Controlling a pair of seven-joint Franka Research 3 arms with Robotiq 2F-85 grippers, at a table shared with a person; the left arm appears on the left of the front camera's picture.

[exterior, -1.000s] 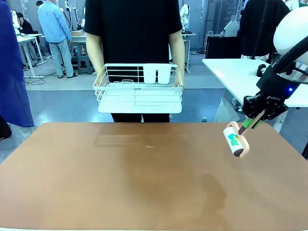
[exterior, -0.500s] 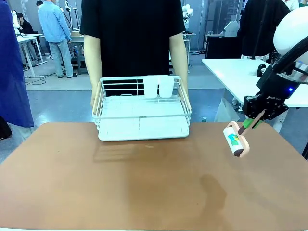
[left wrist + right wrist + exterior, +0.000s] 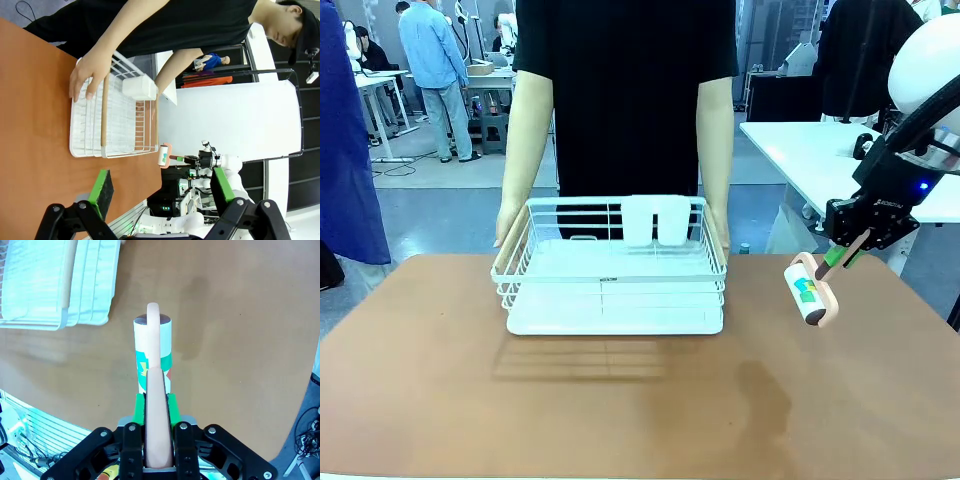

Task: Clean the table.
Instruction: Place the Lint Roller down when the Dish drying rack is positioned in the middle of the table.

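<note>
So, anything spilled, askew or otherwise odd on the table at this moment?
Nothing stands out. The person's hands hold the white wire rack level over the table, and the right gripper is shut on the lint roller, held above the bare top.

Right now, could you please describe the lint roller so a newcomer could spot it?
Find the reddish-brown table, then its right side, where the right claw is shut on a peach handle. The lint roller hangs there: a white drum with a green-and-blue label.

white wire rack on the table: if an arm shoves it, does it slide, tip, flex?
Probably slides: the wire rack sits on a flat tray base on the smooth table. Likely light, being open wire and empty but for a white holder. Tipping looks unlikely, as it's low and wide. The person's hands grip its ends, resisting any push.
</note>
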